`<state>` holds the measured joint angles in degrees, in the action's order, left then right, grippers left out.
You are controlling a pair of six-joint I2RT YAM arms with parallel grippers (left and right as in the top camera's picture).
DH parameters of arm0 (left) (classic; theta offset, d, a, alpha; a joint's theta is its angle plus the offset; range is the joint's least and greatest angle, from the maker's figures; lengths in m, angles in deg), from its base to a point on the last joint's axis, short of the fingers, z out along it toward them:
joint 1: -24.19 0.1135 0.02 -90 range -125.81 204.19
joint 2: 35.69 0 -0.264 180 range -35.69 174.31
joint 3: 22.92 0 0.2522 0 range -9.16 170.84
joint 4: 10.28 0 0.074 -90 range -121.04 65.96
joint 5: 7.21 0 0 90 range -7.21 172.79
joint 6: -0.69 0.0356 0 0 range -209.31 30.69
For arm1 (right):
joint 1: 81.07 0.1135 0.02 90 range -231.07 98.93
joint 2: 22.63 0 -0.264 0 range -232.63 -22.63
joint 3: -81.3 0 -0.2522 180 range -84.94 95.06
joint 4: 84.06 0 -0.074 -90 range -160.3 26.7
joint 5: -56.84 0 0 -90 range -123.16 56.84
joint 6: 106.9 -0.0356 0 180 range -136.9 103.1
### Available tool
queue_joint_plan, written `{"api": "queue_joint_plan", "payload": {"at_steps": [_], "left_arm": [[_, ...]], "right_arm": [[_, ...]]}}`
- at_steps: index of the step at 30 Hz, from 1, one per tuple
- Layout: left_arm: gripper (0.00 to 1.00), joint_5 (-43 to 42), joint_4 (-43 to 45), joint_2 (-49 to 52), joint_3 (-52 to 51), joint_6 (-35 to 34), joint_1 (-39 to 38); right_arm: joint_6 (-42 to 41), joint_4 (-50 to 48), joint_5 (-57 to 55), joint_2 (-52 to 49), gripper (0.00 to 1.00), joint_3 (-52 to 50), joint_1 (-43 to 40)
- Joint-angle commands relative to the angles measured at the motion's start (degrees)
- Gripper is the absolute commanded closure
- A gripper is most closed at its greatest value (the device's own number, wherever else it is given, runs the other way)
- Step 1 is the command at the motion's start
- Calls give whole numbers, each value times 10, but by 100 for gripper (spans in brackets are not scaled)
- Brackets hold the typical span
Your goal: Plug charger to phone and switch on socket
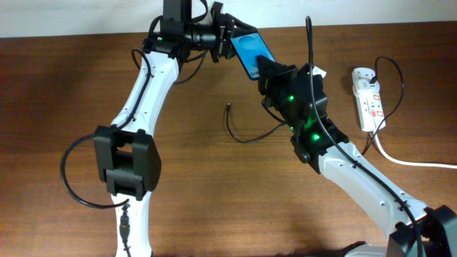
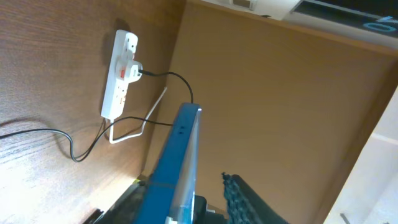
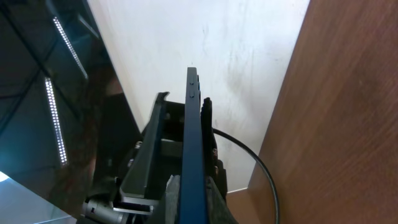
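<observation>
phone held up by right gripper, left one closing on it — charger not yet picked up

phone (image 3: 192, 143) filled the right wrist view edge-on, right against the lens, its dark-blue rim running up the middle with gripper parts pressed to both faces. right gripper (image 1: 270, 70) looked closed on the phone's near end, its pads tight against it at the bottom of that view. left gripper (image 1: 230, 39) was closing on the far end, up by the back edge of the table (image 1: 71, 86); in the left wrist view the phone stood edge-on between its fingers too. phone was lifted off the wood and tilted, blue screen up in the overhead.

charger (image 1: 246, 139) lay loose on the table in front of the grippers, plug tip (image 1: 228, 107) resting on the wood, apart from the phone. its other run went under the right arm toward the socket (image 1: 369, 100), which sat at the right side, well apart from the phone, white cord (image 1: 414, 163) trailing off right. red switch (image 2: 122, 73) showed on it – on or off, could not tell.

step in hand, as judged: steadying the phone, plug-in not begun. next move would call for one gripper to let go while the other kept the phone firm with the port end exposed; the freed one would have to pinch the thin cable just behind the tip, line it up and push straight in. port not visible in any view, so alignment looked the hard part.
</observation>
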<state>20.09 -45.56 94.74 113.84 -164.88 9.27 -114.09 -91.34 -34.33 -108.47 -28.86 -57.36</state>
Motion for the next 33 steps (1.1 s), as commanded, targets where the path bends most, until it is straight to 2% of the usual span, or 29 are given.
{"api": "queue_joint_plan", "payload": {"at_steps": [1, 4, 8, 12, 16, 22, 25, 28, 29, 32, 33], "left_arm": [[67, 15, 5, -3, 8, -12, -11], [67, 25, 5, -3, 8, -11, -17], [81, 28, 5, -3, 8, -11, -24], [87, 29, 4, -3, 8, -11, -27], [99, 41, 4, -3, 8, -11, -31], [100, 62, 4, -3, 8, -11, -32], [100, 66, 2, -3, 8, 4, -31], [100, 65, -3, -3, 8, 24, -26], [100, 61, -4, -3, 8, 33, -22], [100, 45, -9, -3, 8, 54, -7], [100, 37, -9, -3, 8, 61, -1]], "right_arm": [[4, -5, -20, 2, 96, 7, 8], [5, -5, -22, 2, 96, 8, 8], [4, -5, -28, 2, 96, 8, 8], [5, -9, -35, 2, 96, 9, 8], [5, -9, -35, 2, 96, 9, 8], [5, -9, -35, 2, 96, 9, 8], [5, -9, -37, 2, 88, 9, 7], [5, -8, -37, 2, 71, 8, 6], [5, -4, -39, 2, 61, 8, 6], [9, -2, -40, 2, 52, 8, 6], [11, 4, -41, 2, 46, 8, 5]]}}
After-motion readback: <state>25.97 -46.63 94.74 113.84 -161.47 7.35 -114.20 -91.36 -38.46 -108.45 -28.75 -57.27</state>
